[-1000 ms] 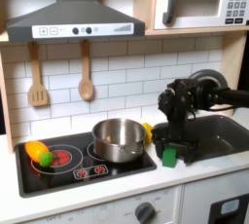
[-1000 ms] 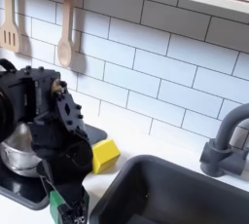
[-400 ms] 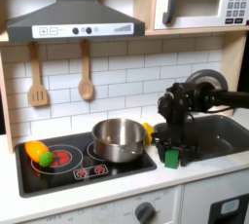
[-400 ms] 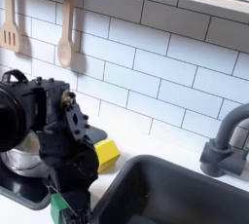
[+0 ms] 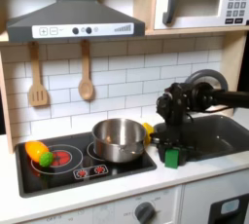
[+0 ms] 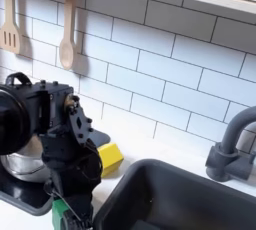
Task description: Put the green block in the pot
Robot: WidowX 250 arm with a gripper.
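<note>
Green block: the small bright green squarish block [image 5: 171,157] sits low at the counter, just beside the black stovetop's edge toward the first exterior view's right; in the second exterior view a sliver of it [image 6: 60,210] shows under the arm.
Gripper: the black gripper [image 5: 170,150] points straight down at the block, its fingers on either side of it (they look closed on the block, though the tips are small and dark); in the second exterior view the gripper [image 6: 66,212] is at the bottom edge.
Pot: the round shiny silver metal pot [image 5: 119,138] stands on the stovetop's burner nearer the gripper, well apart from the block; in the second exterior view its rim [image 6: 20,164] peeks out behind the arm.
Stovetop: the flat black toy stovetop [image 5: 83,169] carries the pot.
Yellow piece: a yellow toy piece [image 6: 108,159] lies just off the stovetop, behind the gripper, next to the pot [image 5: 147,129].
Orange toy: an orange toy with a round green ball [image 5: 41,153] lies on the stovetop's burner far from the gripper.
Sink: the dark sink basin [image 5: 219,133] lies beyond the gripper, away from the stovetop.
</note>
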